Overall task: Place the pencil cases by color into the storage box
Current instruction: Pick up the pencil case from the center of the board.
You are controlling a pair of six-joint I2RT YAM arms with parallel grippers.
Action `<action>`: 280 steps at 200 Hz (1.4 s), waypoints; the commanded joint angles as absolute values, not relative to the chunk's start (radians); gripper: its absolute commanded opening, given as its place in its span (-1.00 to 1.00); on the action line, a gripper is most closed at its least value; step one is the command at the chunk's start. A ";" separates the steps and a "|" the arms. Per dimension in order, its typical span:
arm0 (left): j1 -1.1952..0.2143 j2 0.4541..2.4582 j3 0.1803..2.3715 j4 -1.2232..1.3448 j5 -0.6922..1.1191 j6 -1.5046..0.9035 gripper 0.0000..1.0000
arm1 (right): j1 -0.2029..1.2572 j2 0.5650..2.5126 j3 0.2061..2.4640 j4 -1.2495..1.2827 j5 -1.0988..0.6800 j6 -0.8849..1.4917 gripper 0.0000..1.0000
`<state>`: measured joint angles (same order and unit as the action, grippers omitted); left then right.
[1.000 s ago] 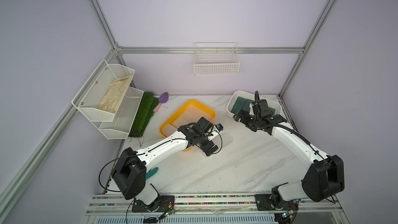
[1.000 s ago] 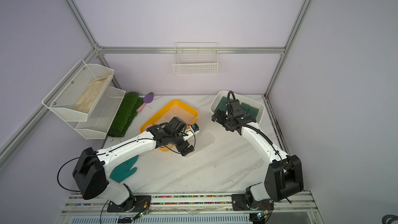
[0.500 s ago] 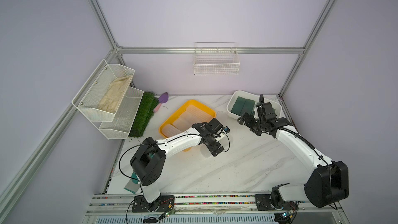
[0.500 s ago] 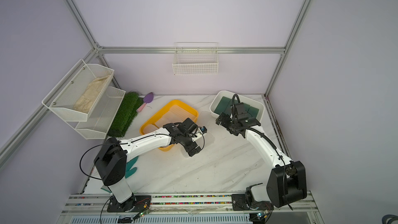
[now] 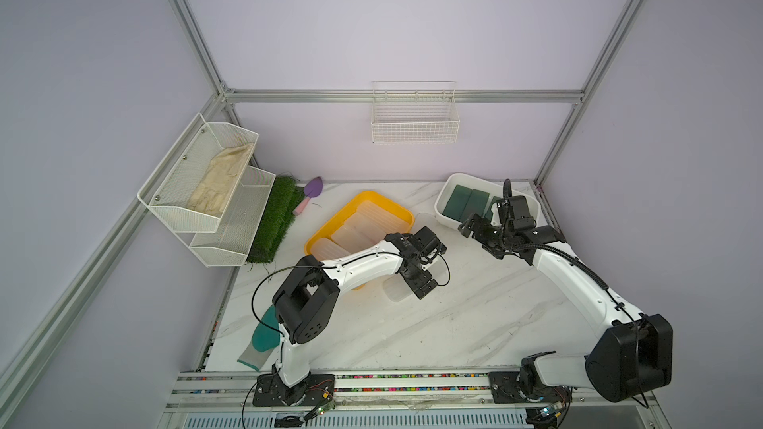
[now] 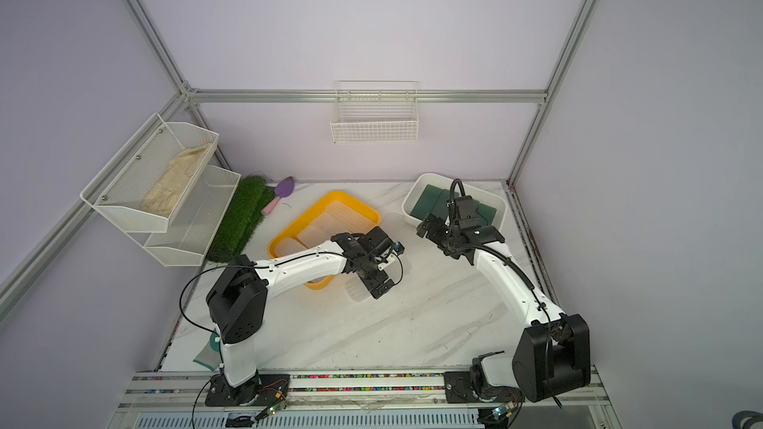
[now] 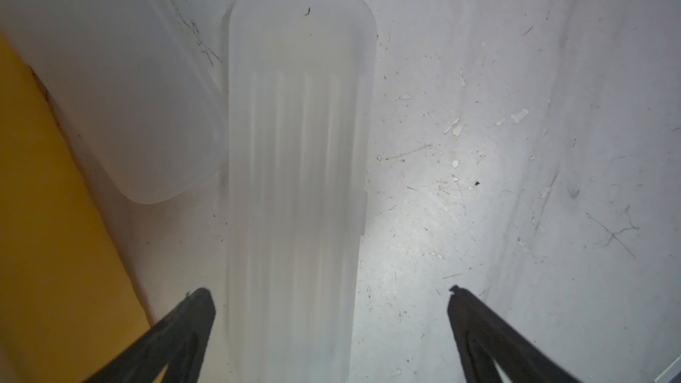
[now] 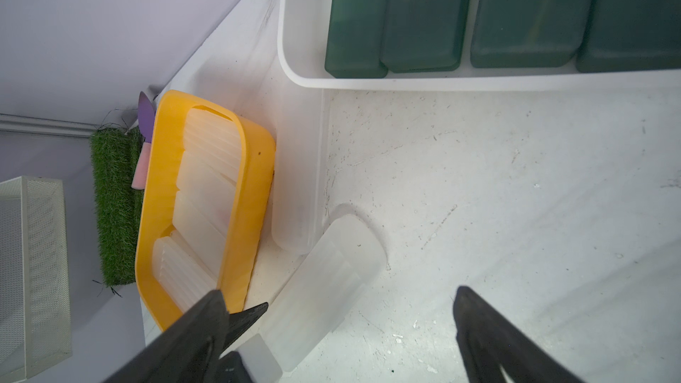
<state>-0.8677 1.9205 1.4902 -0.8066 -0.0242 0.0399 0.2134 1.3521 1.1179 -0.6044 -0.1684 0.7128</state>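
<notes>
Frosted pencil case [image 7: 298, 178] lies mid-frame, ungripped, between the wide-open jaws of your left gripper [image 7: 327, 288] on the scuffed marble table [image 7: 516, 178]; your right gripper [image 8: 339, 289] gapes empty inside lilac walls [image 5: 371, 14].

In both top views an even, diffuse brightness is seen, and only faint, soft-edged shadows are cast under the arms on the tabletop [image 5: 475, 323]. Detail is kept sharp across these views. In the left wrist view a bright patch of glare is thrown on the tabletop beside the frosted pencil case [image 7: 298, 141], whose near end is smeared, and the margins are dimmed. In the right wrist view the jaws are rendered out of focus, and the green pencil cases [image 8: 523, 12] are left dark.
</notes>
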 commanded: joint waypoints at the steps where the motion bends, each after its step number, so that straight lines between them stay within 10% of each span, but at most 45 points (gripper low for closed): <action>1: -0.877 1.945 1.558 -0.834 -0.029 0.017 1.00 | 0.209 1.324 1.108 -0.606 -0.166 0.710 0.95; 280: -0.827 2.096 1.663 -0.859 -0.058 0.127 1.00 | 0.209 1.322 1.082 -0.554 -0.193 0.672 0.94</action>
<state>-0.8444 2.0857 1.6066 -0.8547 -0.0860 0.0990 0.2131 1.3273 1.0916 -0.5858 -0.1822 0.6823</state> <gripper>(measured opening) 0.998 0.972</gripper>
